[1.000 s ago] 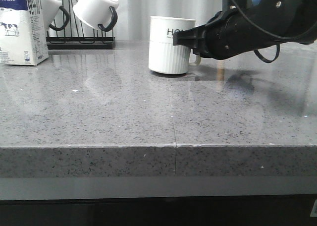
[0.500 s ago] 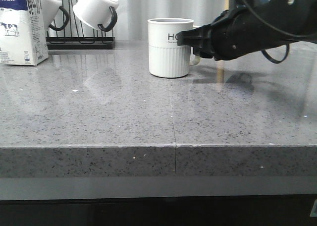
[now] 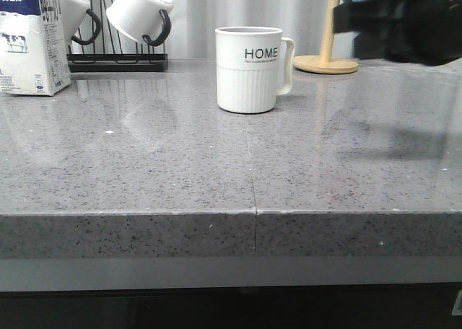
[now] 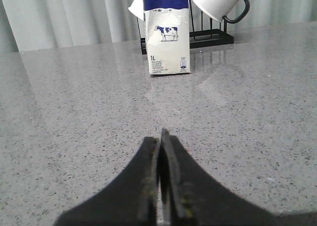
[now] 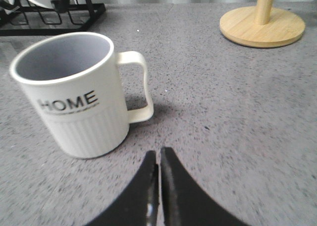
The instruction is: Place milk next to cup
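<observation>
The milk point(image 3: 27, 39) is standing far left of the cup point(image 3: 249, 69). Both the left gripper point(image 4: 160, 141) and right gripper point(image 5: 158, 161) are hovering closed, empty.

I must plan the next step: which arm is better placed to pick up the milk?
Probably the left. The left gripper faces the milk directly across bare counter, though its fingers are shut. The right gripper is near the cup, far from the milk.

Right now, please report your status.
Left gripper shut, empty. Right gripper shut, empty. White blue-topped milk carton far from white ribbed HOME mug. Nothing between.
</observation>
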Robot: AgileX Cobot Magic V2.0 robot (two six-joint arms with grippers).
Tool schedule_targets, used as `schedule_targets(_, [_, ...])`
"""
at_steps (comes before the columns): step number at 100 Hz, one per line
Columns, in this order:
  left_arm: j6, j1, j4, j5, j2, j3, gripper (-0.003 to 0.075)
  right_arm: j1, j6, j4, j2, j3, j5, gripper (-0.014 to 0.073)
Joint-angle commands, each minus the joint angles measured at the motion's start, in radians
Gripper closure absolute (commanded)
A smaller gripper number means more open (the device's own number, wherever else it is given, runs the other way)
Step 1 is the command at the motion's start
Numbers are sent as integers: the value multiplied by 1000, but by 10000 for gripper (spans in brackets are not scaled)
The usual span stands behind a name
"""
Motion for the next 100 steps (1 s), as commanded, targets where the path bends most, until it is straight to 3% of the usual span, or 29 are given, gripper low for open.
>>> schedule_targets(1, [-10, 0, -7, -80, -30, 41, 741, -2, -12, -12, -143, 24, 12, 591])
schedule_targets(45, [-10, 0, -7, -80, -30, 41, 741, -2, -12, -17, -698, 81, 590, 591])
schedule_targets(100, [-10, 0, -7, -89, -30, 41, 741, -4, -12, -78, -1178, 81, 913, 591])
